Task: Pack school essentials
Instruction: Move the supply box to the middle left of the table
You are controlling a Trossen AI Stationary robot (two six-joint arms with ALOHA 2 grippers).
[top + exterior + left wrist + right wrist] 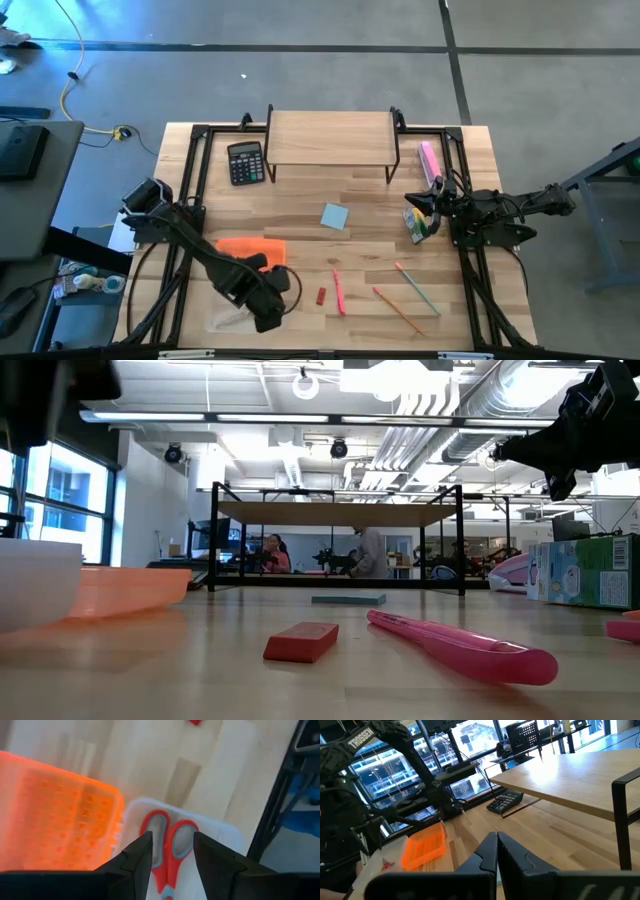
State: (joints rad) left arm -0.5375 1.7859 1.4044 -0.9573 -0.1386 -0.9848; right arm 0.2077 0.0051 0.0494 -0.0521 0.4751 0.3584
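At the near edge of the counter point(300, 190), the left gripper point(172, 851) hangs above a clear tray point(220, 832) holding red-handled scissors point(167, 845); its fingers stand narrowly apart with nothing between them. An orange basket point(250, 248) lies just beside the tray.

Right of the gripper on the near half of the counter lie a small red piece point(322, 296), a pink pencil point(339, 292), an orange pencil point(398, 309) and a pale pencil point(417, 288), all loose and apart from one another.

Mid-counter sits the light-blue notepad point(334, 216). To its right the right gripper point(497, 851) hovers with fingers pressed together, empty, above the yellow-green crayon box point(416, 225); whether it touches the box cannot be told.

At the far side stands a wooden riser point(330, 138) on black legs, with a black calculator point(245, 162) to its left and a pink bar point(430, 162) to its right.
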